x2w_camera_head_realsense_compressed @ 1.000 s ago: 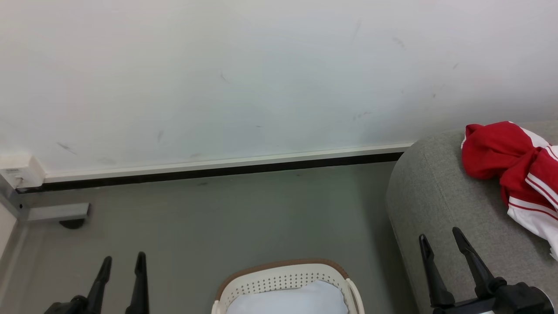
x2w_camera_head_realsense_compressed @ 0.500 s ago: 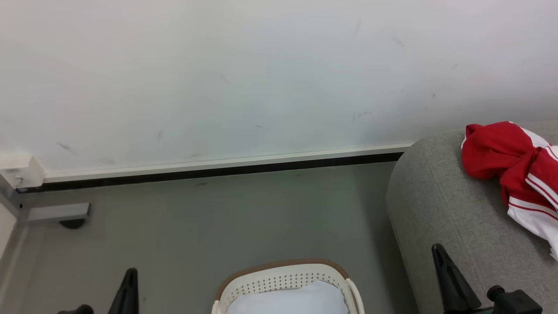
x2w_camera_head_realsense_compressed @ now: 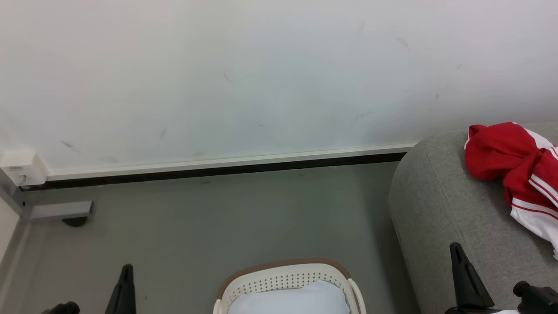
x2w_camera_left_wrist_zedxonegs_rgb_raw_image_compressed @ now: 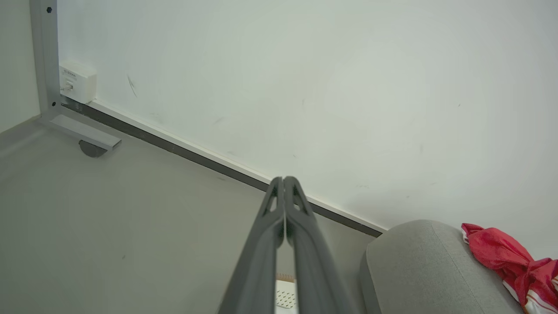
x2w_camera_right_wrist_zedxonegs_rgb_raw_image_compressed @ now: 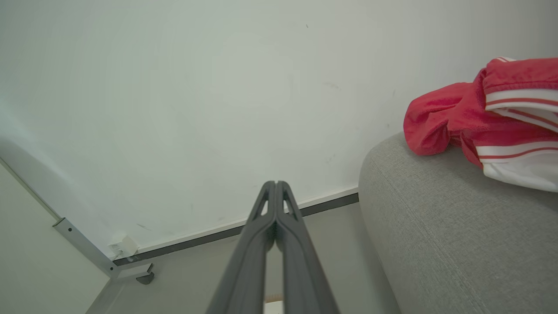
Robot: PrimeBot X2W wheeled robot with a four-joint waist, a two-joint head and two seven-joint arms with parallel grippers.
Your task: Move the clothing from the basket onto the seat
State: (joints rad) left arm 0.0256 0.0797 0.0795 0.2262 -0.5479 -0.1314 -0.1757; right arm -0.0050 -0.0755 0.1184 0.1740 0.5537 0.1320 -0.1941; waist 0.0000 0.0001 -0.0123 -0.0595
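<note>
While the red clothing (x2w_camera_head_realsense_compressed: 505, 161) with its white stripes and white trim lies bunched on top of the grey seat (x2w_camera_head_realsense_compressed: 436, 209) at the far right, close to the wall (x2w_camera_head_realsense_compressed: 261, 78), both tools are clenched with nothing between their fingers. The left tool (x2w_camera_left_wrist_zedxonegs_rgb_raw_image_compressed: 283, 179) has its two dark fingers pressed flat together along their length in its own wrist view. From the head it shows as a single dark spike at the near left, above the grey floor (x2w_camera_head_realsense_compressed: 218, 218). It is left of the basket (x2w_camera_head_realsense_compressed: 283, 264) and apart from it. The right tool (x2w_camera_right_wrist_zedxonegs_rgb_raw_image_compressed: 275, 183) is closed in the same way. It shows at the near right against the seat's woven cloth, well apart from the clothing. The cream basket with its brown rim and rows of small holes stands on the floor at the near middle, between the two tools and just left of the seat, with a strip of floor between them. Its near part is cut off by the edge of the picture. Inside it lies a pale bundle (x2w_camera_head_realsense_compressed: 290, 298), bluish white and soft-looking; what it is I cannot tell. At the far left a grey metal leg (x2w_camera_head_realsense_compressed: 59, 210) rests on the floor, and a small white box (x2w_camera_head_realsense_compressed: 22, 168) sits low on the wall.
</note>
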